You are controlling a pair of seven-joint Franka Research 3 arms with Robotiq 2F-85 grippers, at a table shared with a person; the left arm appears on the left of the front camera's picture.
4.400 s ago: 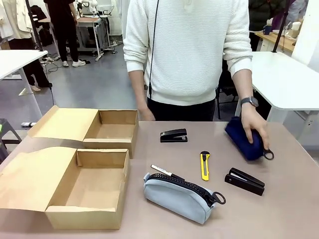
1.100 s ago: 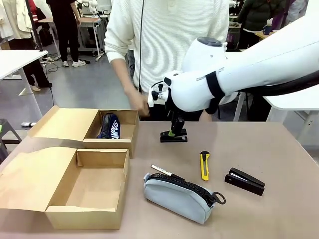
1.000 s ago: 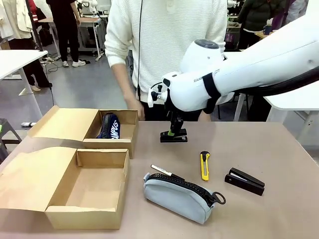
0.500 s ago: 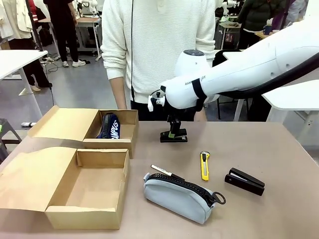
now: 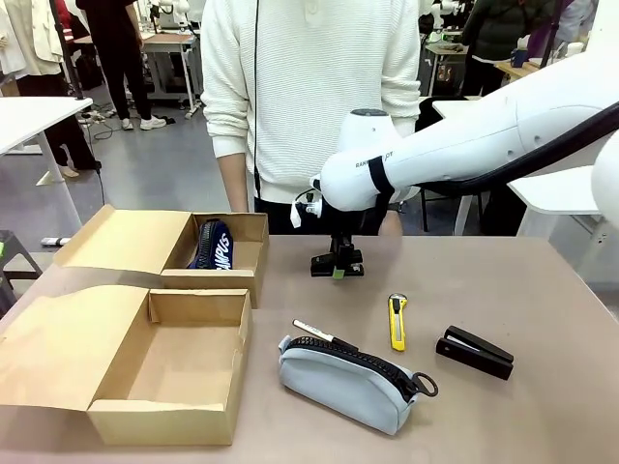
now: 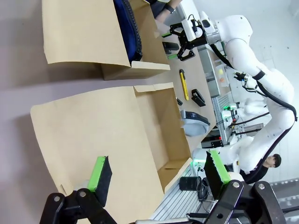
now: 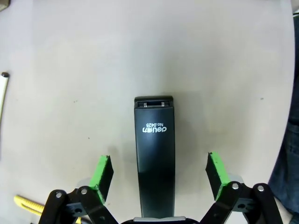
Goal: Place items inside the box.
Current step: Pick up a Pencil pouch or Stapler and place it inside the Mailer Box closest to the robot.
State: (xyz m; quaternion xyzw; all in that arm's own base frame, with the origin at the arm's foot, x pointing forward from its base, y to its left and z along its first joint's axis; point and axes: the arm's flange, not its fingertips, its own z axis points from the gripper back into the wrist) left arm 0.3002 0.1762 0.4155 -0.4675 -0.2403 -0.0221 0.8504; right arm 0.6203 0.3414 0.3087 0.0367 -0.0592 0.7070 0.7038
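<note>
A black stapler (image 5: 336,264) lies at the table's far middle, and my right gripper (image 5: 338,261) stands open over it. In the right wrist view this stapler (image 7: 155,154) runs lengthwise between the two green pads, with a gap on each side. Nearer me lie a yellow utility knife (image 5: 397,322), a second black stapler (image 5: 474,352), a white marker (image 5: 314,332) and the grey pouch (image 5: 350,382). The box (image 5: 169,372) sits open at front left with nothing in it. My left gripper (image 6: 159,172) is open above the box's flap (image 6: 107,135).
A smaller cardboard box (image 5: 224,253) behind the first holds a dark blue pouch (image 5: 214,245). A person in a white sweater (image 5: 309,97) stands at the far edge, one hand (image 5: 391,222) behind my right arm. Bare tabletop lies at the right.
My right gripper has come down around the far stapler, still open. Earlier the person put the dark blue pouch into the smaller box and drew back.
</note>
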